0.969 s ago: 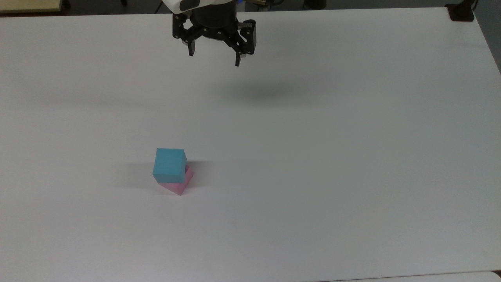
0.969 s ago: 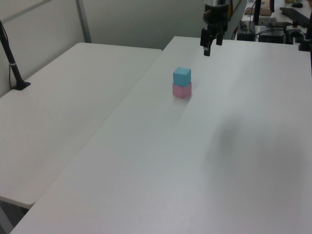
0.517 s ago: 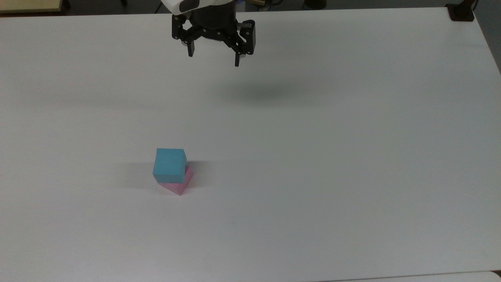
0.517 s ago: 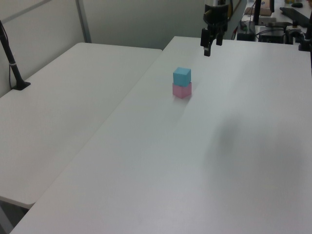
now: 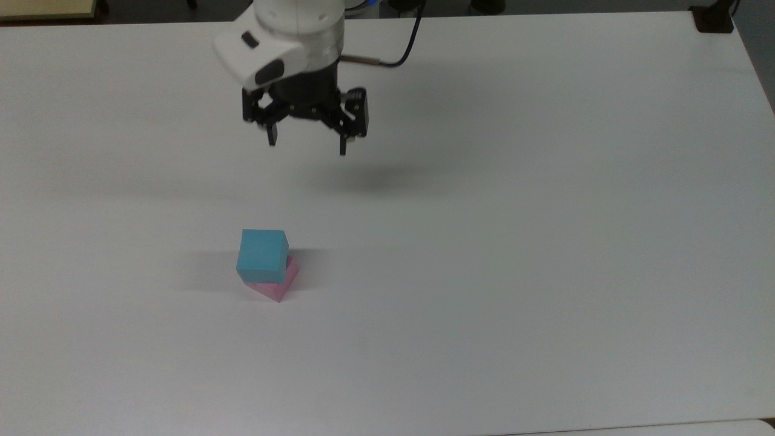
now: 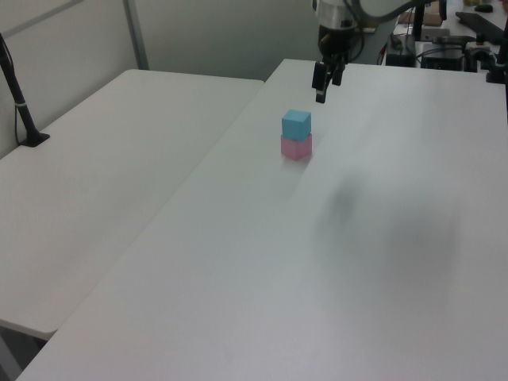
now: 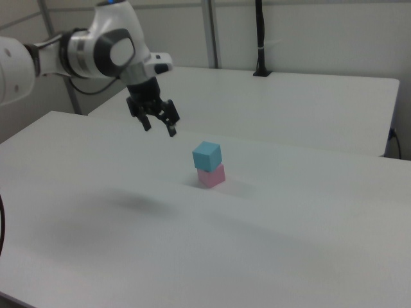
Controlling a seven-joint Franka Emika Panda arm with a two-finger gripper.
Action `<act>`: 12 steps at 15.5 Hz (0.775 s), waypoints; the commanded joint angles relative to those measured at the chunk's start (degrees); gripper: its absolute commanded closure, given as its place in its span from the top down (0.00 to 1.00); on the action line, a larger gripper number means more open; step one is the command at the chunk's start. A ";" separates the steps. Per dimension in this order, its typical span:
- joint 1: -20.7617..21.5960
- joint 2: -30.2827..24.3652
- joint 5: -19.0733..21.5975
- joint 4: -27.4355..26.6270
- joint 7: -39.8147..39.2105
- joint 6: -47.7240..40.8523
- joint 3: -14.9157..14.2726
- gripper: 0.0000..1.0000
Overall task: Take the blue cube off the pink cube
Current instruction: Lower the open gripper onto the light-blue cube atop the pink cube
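A light blue cube (image 5: pixel 262 255) sits on top of a pale pink cube (image 5: pixel 280 286), turned a little askew on it, on the white table (image 5: pixel 514 242). The same stack shows as blue cube (image 6: pixel 296 123) over pink cube (image 6: pixel 296 148), and blue cube (image 7: pixel 207 156) over pink cube (image 7: pixel 211 176). My gripper (image 5: pixel 307 143) hangs open and empty above the table, well behind the stack in the top view. It is up and to the right of the stack in the left view, gripper (image 6: pixel 320 91), and up and to the left in the right view, gripper (image 7: pixel 160 128).
A second white table (image 6: pixel 103 159) adjoins on the left view's left, with a black post (image 6: pixel 22 111) on it. A black cable (image 5: pixel 399 57) trails from the arm. Benches with equipment (image 6: pixel 452 32) stand beyond the table's far end.
The arm has swung out over the table and the gripper has come down toward the cube stack, still open. The cubes have not moved.
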 commanded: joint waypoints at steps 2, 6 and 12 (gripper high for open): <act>-1.25 6.94 0.49 0.40 -3.00 10.80 -0.56 1.00; -3.36 11.34 -1.18 1.80 -3.17 16.62 -0.56 1.00; -4.42 14.07 -2.59 2.07 -3.96 21.45 -0.56 1.00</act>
